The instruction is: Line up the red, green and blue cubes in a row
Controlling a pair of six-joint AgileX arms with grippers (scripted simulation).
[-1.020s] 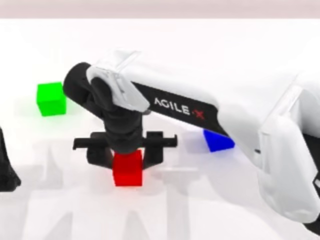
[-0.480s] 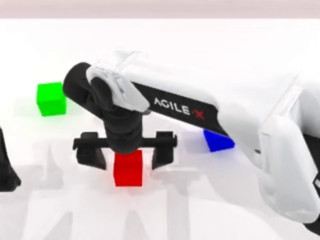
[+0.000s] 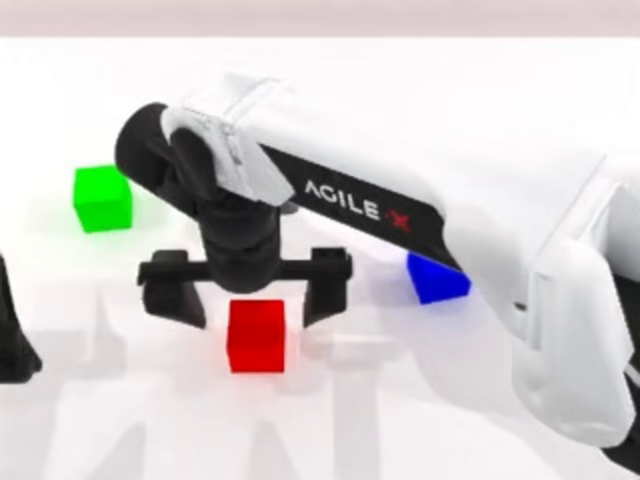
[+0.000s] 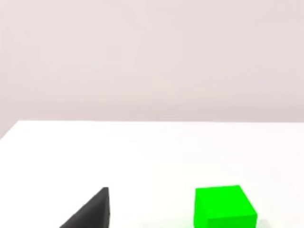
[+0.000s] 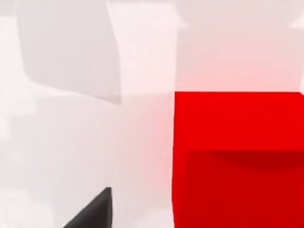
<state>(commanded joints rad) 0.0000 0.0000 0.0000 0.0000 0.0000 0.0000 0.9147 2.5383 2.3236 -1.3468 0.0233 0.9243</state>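
Cubes of three colours sit on the white bench (image 3: pixel 480 80). The red cube (image 3: pixel 256 336) lies near the middle of the top view, toward the lower edge. The green cube (image 3: pixel 103 198) rests well apart from it at the left side of the bench, and the blue cube (image 3: pixel 440 282) lies to the right of the red one, partly hidden under the right arm's white forearm.

Reaching across from the right side, the right arm holds the right gripper (image 3: pixel 247 300) just above and behind the red cube. Its two black fingers (image 3: pixel 176 300) are spread wide, one on each side of the cube, and neither touches it; clear bench shows between each finger and the cube's faces. The cube stands flat on the bench, gripped by nothing.

From the right wrist view the red cube (image 5: pixel 237 159) fills the lower part of the picture at very close range, with its top face and one side face showing, and a dark fingertip (image 5: pixel 92 211) pokes in at the edge, apart from the cube.

Parked at the far left edge of the top view is the left arm, where only a dark part (image 3: pixel 12 340) of it shows. Its wrist view shows the green cube (image 4: pixel 224 206) on the bench and one dark fingertip (image 4: pixel 90 211), apart from the cube; whether the left gripper is spread or closed cannot be told.
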